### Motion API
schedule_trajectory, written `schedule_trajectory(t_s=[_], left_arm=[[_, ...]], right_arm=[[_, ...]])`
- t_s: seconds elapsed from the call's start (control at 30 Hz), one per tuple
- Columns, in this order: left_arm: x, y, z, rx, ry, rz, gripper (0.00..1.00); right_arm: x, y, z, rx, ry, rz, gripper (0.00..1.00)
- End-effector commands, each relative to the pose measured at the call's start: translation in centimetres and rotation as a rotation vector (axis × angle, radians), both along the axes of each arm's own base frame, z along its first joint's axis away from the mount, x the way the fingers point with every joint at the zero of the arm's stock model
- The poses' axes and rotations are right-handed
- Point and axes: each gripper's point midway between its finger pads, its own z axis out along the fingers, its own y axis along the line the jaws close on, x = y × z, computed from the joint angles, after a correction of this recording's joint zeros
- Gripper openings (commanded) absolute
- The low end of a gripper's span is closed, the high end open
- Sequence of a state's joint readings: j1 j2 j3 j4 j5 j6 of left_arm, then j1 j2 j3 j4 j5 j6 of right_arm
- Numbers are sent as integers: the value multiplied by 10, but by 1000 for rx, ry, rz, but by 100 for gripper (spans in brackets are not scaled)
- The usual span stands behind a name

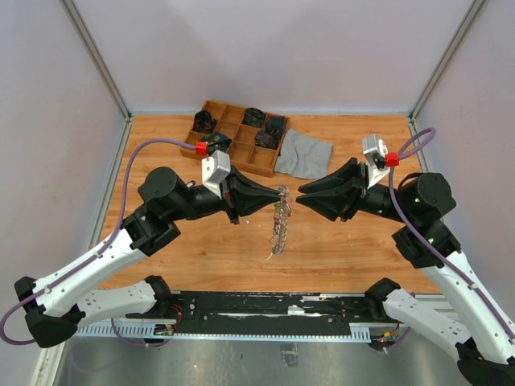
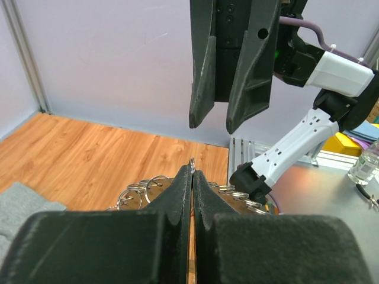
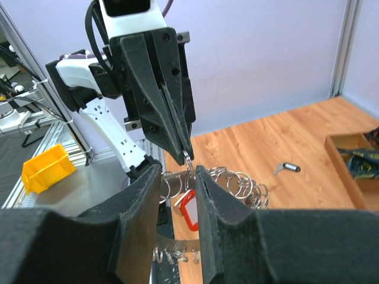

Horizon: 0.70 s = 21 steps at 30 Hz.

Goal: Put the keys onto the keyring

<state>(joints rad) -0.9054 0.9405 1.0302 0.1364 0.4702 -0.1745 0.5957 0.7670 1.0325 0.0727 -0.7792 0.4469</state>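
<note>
Nearest, 1 black mounting rail [image 1: 265,305] along the table's front edge. Mid-table: left gripper [image 1: 278,193], jaws clenched on the top ring of the keyring [image 1: 278,221], a bunch of linked silver rings hanging over the wooden tabletop [image 1: 346,249]. Right gripper [image 1: 300,193], jaws parted, faces it just beside the bunch. 1 red-tagged key [image 3: 188,211] hangs among the rings. Farther: 1 loose key [image 3: 287,168] on the wood, 1 grey cloth [image 1: 304,153], 1 wooden compartment tray [image 1: 233,114] holding dark items [image 1: 256,117].
</note>
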Motion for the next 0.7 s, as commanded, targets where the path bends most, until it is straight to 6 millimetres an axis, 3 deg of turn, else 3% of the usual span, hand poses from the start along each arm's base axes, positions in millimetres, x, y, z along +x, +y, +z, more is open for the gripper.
schedule_trajectory(t_s=[0.0, 0.3, 0.67], left_arm=[[-8, 6, 31, -93, -62, -17, 1], [-9, 7, 34, -101, -67, -19, 1], [-9, 7, 35, -104, -69, -16, 1]], right_arm=[[-1, 7, 17, 70, -134, 38, 30], [-5, 18, 0, 42, -104, 98, 29], [-7, 22, -8, 21, -82, 119, 20]])
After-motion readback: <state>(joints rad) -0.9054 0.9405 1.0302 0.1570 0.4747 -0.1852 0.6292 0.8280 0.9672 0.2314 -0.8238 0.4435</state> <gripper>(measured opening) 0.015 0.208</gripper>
